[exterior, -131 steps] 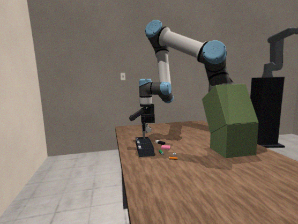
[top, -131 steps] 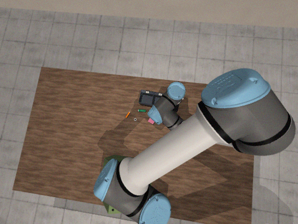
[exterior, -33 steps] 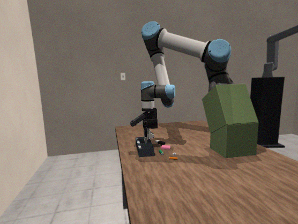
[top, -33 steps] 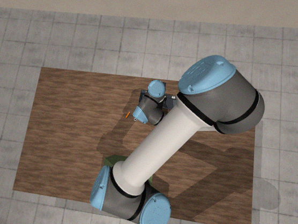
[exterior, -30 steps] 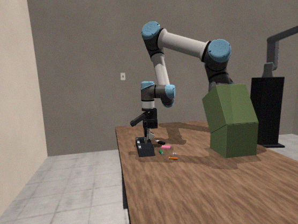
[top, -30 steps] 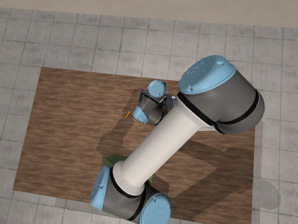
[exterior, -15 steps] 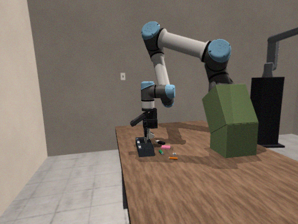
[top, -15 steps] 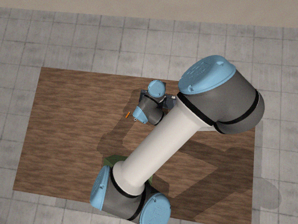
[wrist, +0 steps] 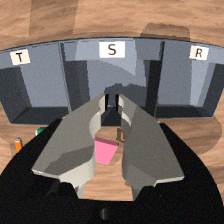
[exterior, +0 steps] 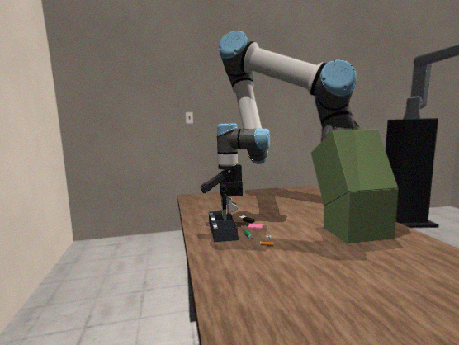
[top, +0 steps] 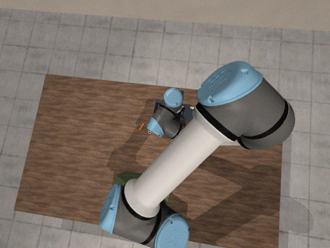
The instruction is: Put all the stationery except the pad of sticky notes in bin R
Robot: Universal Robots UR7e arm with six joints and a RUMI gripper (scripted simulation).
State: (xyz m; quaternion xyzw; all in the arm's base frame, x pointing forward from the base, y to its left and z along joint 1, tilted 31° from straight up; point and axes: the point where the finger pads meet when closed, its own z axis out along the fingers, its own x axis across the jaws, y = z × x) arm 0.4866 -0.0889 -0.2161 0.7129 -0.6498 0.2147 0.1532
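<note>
Hovering by bin S point(wrist: 112, 75), the fingers are pressed together, pink eraser point(wrist: 105, 151) lying beneath them.

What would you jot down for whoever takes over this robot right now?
Two-jaw gripper: shut, apparently holding nothing, over the middle S compartment of the dark grey bin row.
On the wooden table: pink block, orange stick, green stick, black piece, small grey piece.
Done: nothing visible in compartment R.
Left: bin all stationery except the sticky notes.
</note>
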